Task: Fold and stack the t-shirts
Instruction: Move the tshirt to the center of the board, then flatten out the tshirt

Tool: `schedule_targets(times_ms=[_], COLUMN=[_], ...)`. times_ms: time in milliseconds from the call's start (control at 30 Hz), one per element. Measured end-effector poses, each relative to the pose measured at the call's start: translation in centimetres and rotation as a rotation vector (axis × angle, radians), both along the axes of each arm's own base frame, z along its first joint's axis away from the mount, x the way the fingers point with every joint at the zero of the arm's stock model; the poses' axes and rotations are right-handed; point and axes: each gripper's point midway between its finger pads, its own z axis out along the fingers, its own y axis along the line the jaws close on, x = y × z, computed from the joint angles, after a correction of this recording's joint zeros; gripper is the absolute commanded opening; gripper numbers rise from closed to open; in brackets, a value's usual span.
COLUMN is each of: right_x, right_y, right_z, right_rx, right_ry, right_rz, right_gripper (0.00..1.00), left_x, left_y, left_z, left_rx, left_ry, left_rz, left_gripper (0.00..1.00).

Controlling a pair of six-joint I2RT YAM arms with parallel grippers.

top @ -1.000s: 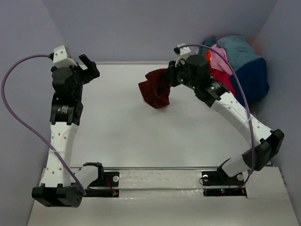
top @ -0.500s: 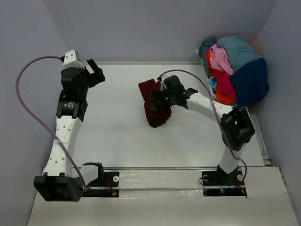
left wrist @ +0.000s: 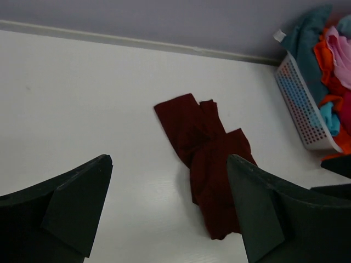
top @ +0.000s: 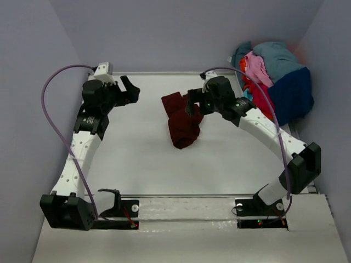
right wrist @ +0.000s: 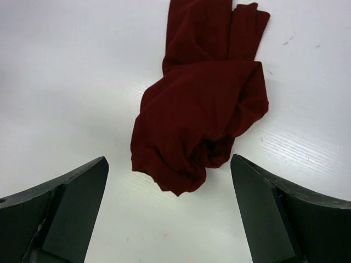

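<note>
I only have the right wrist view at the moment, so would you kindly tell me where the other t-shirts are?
Observer: A heap of t-shirts fills a white perforated basket at the table's far right corner.
Operator: Thank you. Which colours do you see there?
Observer: A teal-blue shirt on top, plus a pink shirt, a red shirt and a navy shirt.
Operator: And the left gripper?
Observer: The left gripper hovers over the table's far left, fingers open and empty, apart from the maroon shirt.
</note>
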Motion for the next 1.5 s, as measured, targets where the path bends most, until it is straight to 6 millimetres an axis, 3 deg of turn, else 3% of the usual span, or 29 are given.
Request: schedule_targets(times_ms=[133,267,367,533,700,800,933,1033,1233,1300,1500], right_x=[-1.3,-2.1,-2.0,-0.7,1.3,1.4,1.7,1.7,0.8,0.4,-0.3], right_y=[-3.5,-5.0,-3.1,0.7,2.5,2.6,2.9,3.1,2.5,2.2,1.5], right_z=[-1.3,-6.4,-10.7,-14.3,-14.8,-14.9,-14.7,-14.6,-14.6,-13.8,-7.7], right_rx=[0.022,0.024,0.015,0.012,0.032,0.032,0.047,0.060,0.064,0.071,0.133], right_ry=[0.049,0.180,0.271,0.337,0.314,0.311,0.302,0.305,0.311,0.303,0.189], right_rz=[-0.087,-0.130,-0.102,-0.043,-0.024,-0.020,-0.020,-0.022,-0.028,-0.029,-0.025], right_gripper=[0.92,0.92,0.89,0.82,0.71,0.55,0.18,0.07,0.07,0.07,0.07], left_x=[0.6,2.8,4.7,8.2,12.1,13.6,15.3,16.2,17.9,18.3,18.9], left_y=[-4.0,-6.5,-7.5,-9.9,-13.0,-13.9,-14.3,-14.2,-13.8,-13.8,-14.6], left_z=[-2.2,-6.4,-10.8,-15.2,-17.8,-20.1,-22.3,-23.5,-25.4,-25.9,-27.2], left_rx=[-0.047,-0.149,-0.200,-0.240,-0.275,-0.276,-0.263,-0.263,-0.250,-0.249,-0.247], left_ry=[0.071,0.209,0.328,0.423,0.442,0.469,0.484,0.494,0.513,0.517,0.536], left_rz=[-0.105,-0.104,-0.058,-0.025,-0.026,0.005,0.065,0.103,0.184,0.195,0.202], left_gripper=[0.93,0.87,0.83,0.80,0.79,0.79,0.79,0.77,0.60,0.47,0.09])
